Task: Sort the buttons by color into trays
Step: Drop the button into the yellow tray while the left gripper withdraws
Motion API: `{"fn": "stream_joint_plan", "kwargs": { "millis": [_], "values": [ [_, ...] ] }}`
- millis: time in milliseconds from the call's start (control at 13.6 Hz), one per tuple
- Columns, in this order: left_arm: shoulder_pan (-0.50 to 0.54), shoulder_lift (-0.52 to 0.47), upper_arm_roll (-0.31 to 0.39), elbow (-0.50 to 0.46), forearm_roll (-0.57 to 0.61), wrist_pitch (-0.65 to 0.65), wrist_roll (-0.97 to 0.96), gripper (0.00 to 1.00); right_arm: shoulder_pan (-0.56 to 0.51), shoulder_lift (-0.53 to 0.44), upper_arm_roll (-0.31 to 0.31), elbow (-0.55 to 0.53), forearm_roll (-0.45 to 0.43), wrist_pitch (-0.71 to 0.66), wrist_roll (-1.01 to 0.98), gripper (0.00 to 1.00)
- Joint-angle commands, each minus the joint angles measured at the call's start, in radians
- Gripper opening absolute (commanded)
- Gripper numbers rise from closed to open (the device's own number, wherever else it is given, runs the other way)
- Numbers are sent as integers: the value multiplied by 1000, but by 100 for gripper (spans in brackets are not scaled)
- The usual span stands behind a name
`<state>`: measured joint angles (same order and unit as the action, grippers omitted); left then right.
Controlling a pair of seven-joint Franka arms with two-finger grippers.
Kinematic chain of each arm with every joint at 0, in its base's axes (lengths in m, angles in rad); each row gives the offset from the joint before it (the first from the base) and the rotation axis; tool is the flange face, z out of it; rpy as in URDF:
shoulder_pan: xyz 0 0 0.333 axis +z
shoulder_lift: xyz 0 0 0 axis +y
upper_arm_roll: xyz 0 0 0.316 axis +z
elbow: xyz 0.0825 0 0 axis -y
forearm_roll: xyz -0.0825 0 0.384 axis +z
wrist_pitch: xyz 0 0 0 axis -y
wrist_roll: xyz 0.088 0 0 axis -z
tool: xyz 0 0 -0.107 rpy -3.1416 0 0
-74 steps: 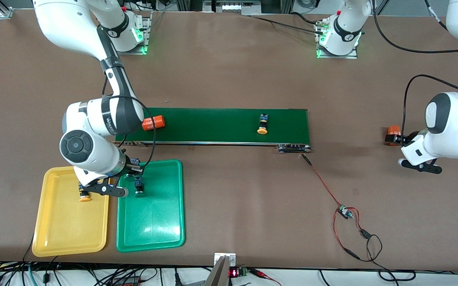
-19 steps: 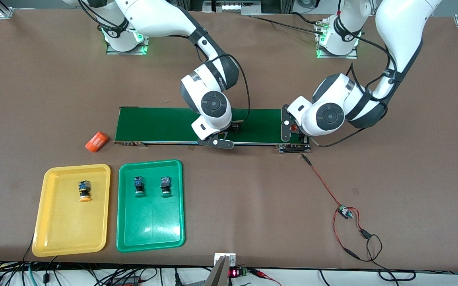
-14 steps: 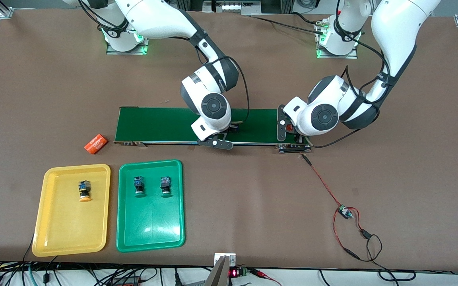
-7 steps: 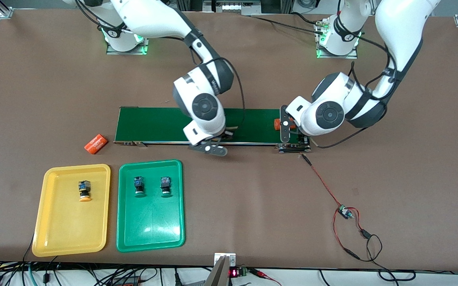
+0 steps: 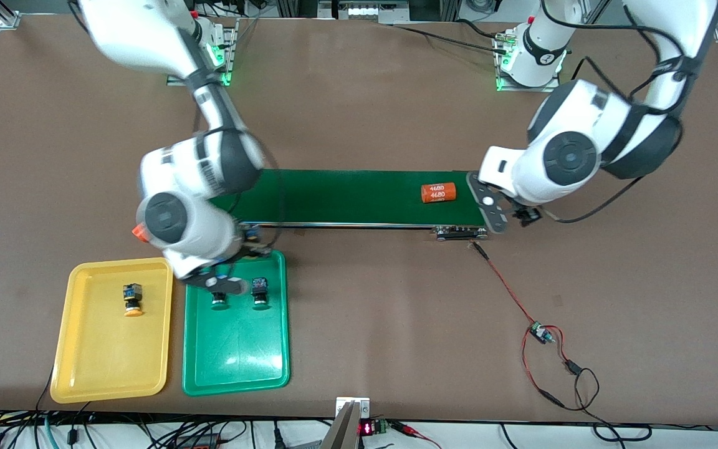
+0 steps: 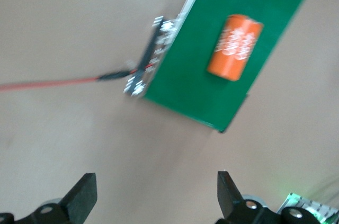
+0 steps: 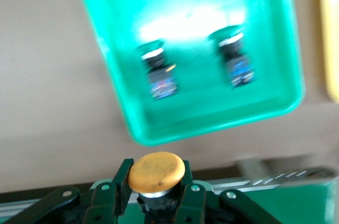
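Both arms are glossy white with dark grey joint bands and round grey caps; black cables trail along them; green lights glow at their bases.

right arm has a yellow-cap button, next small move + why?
Probably carry it on over the yellow tray and release. The right gripper grips the yellow-capped button, now over the green tray's edge; that tray holds green-capped ones.
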<state>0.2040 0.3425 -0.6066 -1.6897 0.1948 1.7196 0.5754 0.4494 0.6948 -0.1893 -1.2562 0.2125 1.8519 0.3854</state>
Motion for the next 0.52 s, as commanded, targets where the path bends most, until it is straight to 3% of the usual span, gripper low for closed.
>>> {"fn": "stream_joint_plan", "kwargs": {
  "millis": [0,295,442],
  "values": [
    [-11,-85,92,-5,-37,-18,-48,100,-102,5,19,20,4,-29,-182,0],
    [-78,-183,310,-12,-194,-12,-283,100,-210,35,19,18,2,-22,-370,0],
    [-100,-236,372,-10,-224,-14,-417,100,-264,54,21,18,1,-20,-484,0]
  ]
}}
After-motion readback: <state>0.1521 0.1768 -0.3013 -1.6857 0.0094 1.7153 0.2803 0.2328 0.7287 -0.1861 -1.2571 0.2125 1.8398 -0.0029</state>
